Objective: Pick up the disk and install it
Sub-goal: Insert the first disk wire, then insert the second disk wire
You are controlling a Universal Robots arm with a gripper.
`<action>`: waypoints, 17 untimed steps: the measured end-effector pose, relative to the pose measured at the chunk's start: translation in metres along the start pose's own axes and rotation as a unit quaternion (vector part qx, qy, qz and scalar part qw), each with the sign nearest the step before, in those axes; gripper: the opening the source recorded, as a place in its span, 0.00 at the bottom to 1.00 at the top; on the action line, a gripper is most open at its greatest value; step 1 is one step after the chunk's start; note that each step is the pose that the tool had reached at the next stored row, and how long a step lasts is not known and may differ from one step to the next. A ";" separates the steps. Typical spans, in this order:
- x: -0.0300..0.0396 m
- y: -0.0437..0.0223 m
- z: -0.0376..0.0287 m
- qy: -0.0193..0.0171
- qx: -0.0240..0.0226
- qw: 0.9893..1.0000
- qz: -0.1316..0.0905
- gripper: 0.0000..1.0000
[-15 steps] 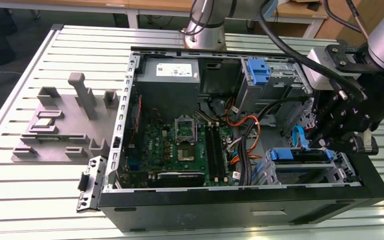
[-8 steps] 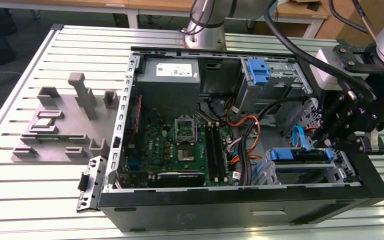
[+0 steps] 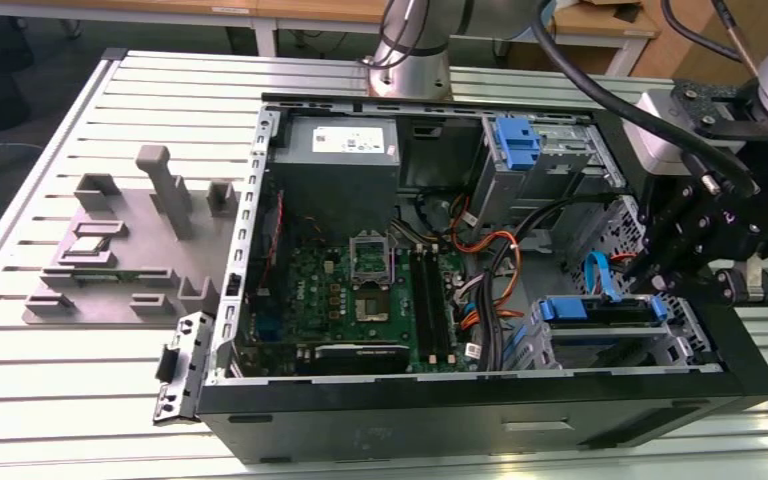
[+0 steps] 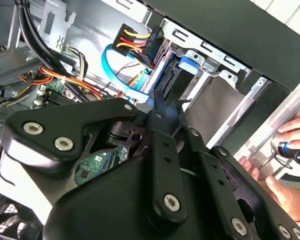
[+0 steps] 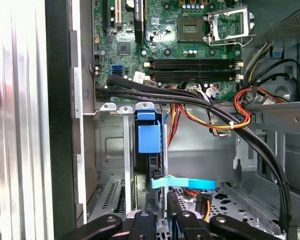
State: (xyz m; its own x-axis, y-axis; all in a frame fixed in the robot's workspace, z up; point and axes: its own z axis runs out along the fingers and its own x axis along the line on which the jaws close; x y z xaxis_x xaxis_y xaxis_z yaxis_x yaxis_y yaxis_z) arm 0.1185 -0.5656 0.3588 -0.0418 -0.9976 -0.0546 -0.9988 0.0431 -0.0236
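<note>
The disk [image 3: 600,311], in its blue carrier, sits in the lower drive cage [image 3: 684,330] of the open computer case, on the exterior view's right. In the first wrist view the disk [image 5: 150,150] stands edge-on between the cage rails. A blue flat cable [image 5: 182,183] crosses just below it. My gripper [image 3: 644,285] hangs just above the cage. In both wrist views its black fingers [image 4: 157,107] are drawn close together, pointing at the disk [image 4: 187,62]. Nothing shows between them [image 5: 160,196].
Black and orange cable bundles [image 5: 215,107] run beside the cage. A grey power supply [image 3: 337,145] and a blue bracket [image 3: 518,140] sit at the case's far side. A grey fixture [image 3: 131,250] lies on the slatted table. A person's hand [image 4: 290,145] holds a tool outside the case wall.
</note>
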 end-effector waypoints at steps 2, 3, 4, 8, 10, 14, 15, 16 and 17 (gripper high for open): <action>0.0000 0.0000 -0.0007 0.000 0.000 1.000 0.000 0.24; -0.0001 0.0000 -0.0013 0.000 0.000 1.000 0.000 0.24; -0.0001 0.0000 -0.0013 0.000 0.000 1.000 0.000 0.24; -0.0002 -0.0001 -0.0031 0.000 0.000 1.000 0.000 0.24; -0.0003 -0.0001 -0.0049 0.000 0.000 1.000 0.000 0.24; -0.0004 -0.0002 -0.0067 0.000 0.000 1.000 0.000 0.24; -0.0004 -0.0002 -0.0072 0.000 0.000 1.000 0.000 0.24; -0.0005 -0.0002 -0.0079 0.000 0.000 1.000 0.000 0.24; -0.0005 -0.0002 -0.0086 0.000 0.000 1.000 0.000 0.24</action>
State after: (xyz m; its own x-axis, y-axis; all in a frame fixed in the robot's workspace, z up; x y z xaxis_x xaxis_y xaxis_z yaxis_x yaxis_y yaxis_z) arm 0.1185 -0.5656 0.3673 -0.0417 -0.9977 -0.0543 -0.9988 0.0431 -0.0236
